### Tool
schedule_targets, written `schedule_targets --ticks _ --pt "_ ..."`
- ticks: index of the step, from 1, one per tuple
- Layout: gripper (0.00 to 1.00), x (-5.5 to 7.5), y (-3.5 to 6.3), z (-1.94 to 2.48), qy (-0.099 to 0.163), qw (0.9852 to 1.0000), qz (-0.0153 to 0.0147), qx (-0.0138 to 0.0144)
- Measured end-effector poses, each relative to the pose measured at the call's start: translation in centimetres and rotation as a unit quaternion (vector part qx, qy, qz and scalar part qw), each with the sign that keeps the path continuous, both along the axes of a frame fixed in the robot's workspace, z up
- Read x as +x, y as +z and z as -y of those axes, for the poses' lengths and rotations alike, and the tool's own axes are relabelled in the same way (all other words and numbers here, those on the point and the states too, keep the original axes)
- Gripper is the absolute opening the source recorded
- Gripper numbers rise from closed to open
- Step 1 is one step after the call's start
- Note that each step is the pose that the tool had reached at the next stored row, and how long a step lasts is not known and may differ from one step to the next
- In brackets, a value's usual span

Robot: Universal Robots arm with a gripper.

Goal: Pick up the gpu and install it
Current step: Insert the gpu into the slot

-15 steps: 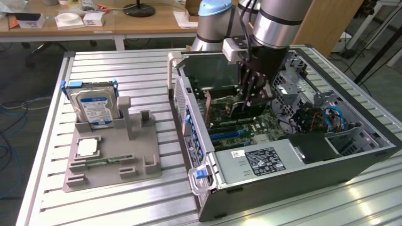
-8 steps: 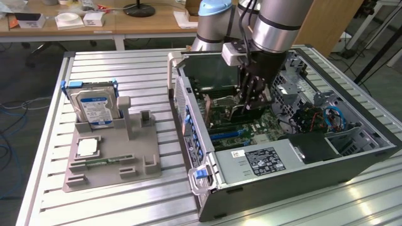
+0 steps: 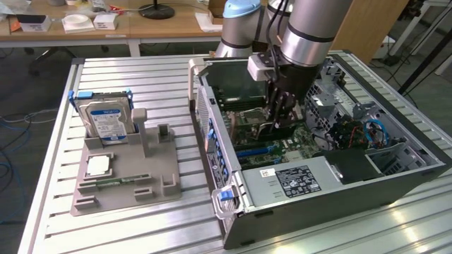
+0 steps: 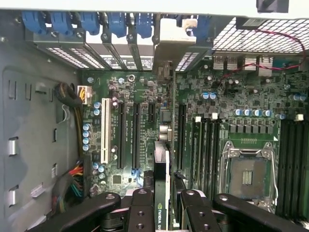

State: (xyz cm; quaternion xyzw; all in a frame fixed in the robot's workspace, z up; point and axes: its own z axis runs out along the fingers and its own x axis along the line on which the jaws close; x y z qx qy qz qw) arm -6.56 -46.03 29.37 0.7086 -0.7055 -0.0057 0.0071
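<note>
Two gripper (image 4: 165,198) fingers (image 4: 141,208) pinch the gpu (image 4: 161,215) edge-on between them, its long axis and bracket (image 4: 170,38) aimed toward nine o'clock in the exterior view.

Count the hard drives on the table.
1: the silver hard drive stands upright in the grey holder, at the exterior view's left. A second could be hidden behind it.

Arm (image 3: 310,26): silver-grey tube, black band, pale blue joint cap (image 3: 240,9). Black cables (image 3: 271,18) alongside. White box (image 3: 260,67) at wrist. Gripper (image 3: 280,123): black link fingers (image 4: 140,210), round pivot screws.
</note>
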Motion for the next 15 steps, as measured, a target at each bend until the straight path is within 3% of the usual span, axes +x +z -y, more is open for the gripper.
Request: schedule_targets --ticks 15 --pt "0.26 -0.6 -2.22 0.02 0.000 1.0000 0.0001 -0.0007"
